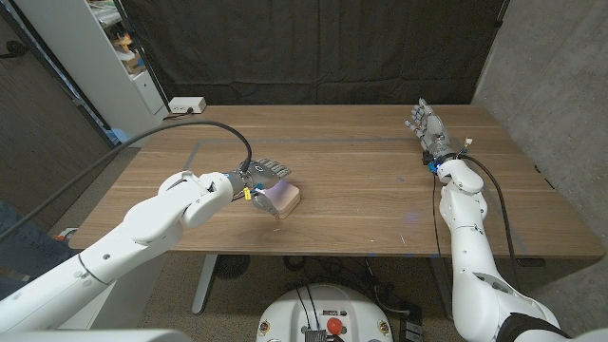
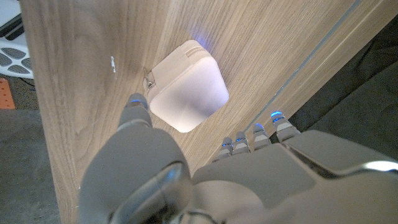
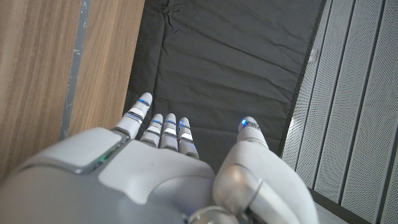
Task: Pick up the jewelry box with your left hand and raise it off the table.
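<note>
The left hand [image 1: 258,180] hovers with fingers spread over the jewelry box [image 1: 281,198] on the table [image 1: 361,190], holding nothing; the right hand [image 1: 429,128] is open too.

- Both arms [image 1: 142,223] are wearing smooth white shells with round joints.
- The left hand [image 1: 258,177] is looking grey and silver, with a bit of yellow at its wrist.
- The right hand [image 1: 429,127] is showing grey fingers [image 3: 163,127] with tiny blue lights glowing at the tips.
- Black cables [image 1: 502,204] are looping along each arm.
</note>
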